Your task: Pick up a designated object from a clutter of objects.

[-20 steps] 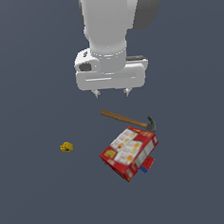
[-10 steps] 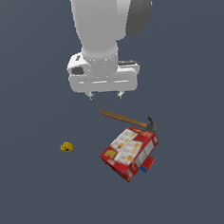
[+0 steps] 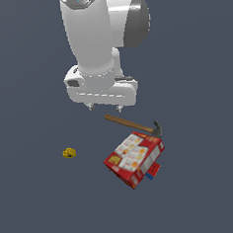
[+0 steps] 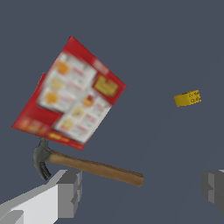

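Note:
The designated object [image 3: 69, 153] is a tiny lumpy yellow-orange block lying alone toward the exterior view's left; the wrist view shows it too [image 4: 188, 98]. My gripper [image 3: 106, 107] hangs open above the floor, up and to the right of the block, near the hammer's handle end. Its grey fingertips [image 4: 71, 191] stand wide apart with nothing between them. The clutter of objects holds a wooden-handled hammer [image 3: 133, 125] [image 4: 94, 166], a red box [image 3: 135, 158] [image 4: 72, 103] with white-yellow panels, and a small blue-red piece [image 3: 152, 172] tucked under the box's right edge.
The hammer lies against the far side of the red box, its dark head [image 3: 158, 129] at the exterior view's right. A dark grey floor [image 3: 41, 208] lies between the yellow block and the box.
The arm and gripper have shifted toward the exterior view's left and slightly toward its bottom edge. The objects on the floor have not moved.

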`<state>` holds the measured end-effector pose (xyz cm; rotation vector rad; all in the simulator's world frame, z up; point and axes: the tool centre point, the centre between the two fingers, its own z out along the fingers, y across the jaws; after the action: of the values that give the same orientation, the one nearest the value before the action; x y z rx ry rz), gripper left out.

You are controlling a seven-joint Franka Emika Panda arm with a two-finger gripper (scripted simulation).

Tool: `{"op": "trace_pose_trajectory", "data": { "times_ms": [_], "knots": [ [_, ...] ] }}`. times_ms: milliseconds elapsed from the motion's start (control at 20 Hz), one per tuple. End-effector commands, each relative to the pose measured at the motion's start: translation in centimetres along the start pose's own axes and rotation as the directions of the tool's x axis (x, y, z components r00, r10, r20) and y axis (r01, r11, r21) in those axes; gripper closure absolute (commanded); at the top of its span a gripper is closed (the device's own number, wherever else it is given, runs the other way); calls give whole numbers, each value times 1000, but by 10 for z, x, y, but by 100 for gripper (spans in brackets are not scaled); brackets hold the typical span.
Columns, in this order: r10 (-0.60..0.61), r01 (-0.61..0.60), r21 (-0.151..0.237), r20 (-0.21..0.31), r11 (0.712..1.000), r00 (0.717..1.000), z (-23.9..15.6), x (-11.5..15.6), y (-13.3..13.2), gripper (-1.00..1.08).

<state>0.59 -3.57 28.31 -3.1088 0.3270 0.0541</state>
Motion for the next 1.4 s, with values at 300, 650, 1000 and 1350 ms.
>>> {"op": "trace_pose_trajectory", "data": {
  "times_ms": [300, 650, 1000, 1350],
  "knots": [
    [275, -275, 24, 5, 961, 961, 43, 31, 35, -92],
    [539, -539, 35, 9, 842, 843, 90, 57, 77, -92],
    [757, -757, 34, 5, 653, 653, 139, 74, 126, -92],
    [886, -886, 31, -9, 463, 463, 179, 82, 167, -92]
  ]
}}
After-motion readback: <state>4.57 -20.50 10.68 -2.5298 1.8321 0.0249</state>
